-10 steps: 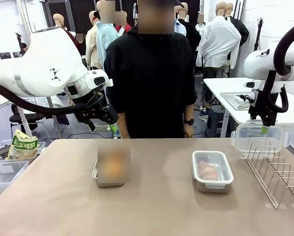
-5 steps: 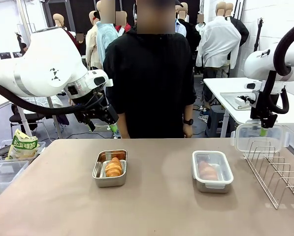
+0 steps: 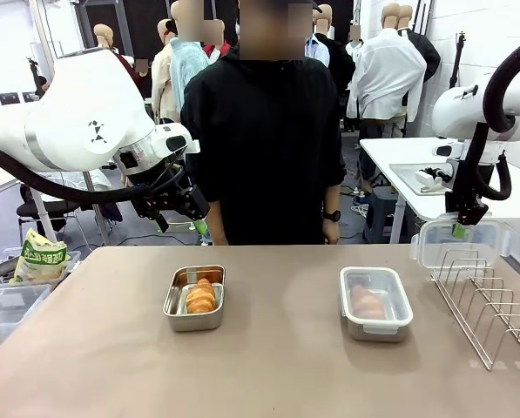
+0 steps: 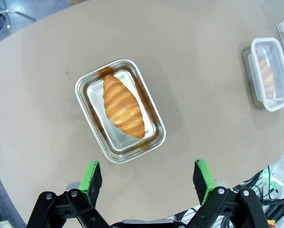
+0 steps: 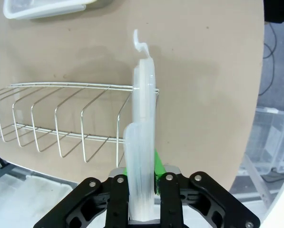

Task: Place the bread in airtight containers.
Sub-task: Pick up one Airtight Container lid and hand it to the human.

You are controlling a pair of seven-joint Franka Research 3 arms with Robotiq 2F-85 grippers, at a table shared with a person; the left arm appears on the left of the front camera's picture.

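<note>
A golden croissant, the bread (image 3: 201, 296) (image 4: 123, 105), lies in an open steel tin (image 3: 174, 318) (image 4: 153, 142) left of the table's middle. A second airtight container (image 3: 375, 302) (image 4: 271, 73), with its clear lid on and bread inside, sits to the right. My left gripper (image 3: 199, 225) (image 4: 149, 173) hangs open high above the open tin. My right gripper (image 3: 458, 229) (image 5: 141, 175) is shut on a clear white-rimmed lid (image 3: 460, 242) (image 5: 144, 118), which stands on edge in the wire rack (image 3: 490, 305) (image 5: 61, 118).
A person in black stands at the table's far edge, arms down. The wire rack fills the right side of the table. Clear bins and a snack bag (image 3: 40, 257) sit off the left edge. Bare tabletop lies between the two tins and in front of them.
My right gripper's fingers have come together on the upright lid's top edge. The left arm has not moved.
</note>
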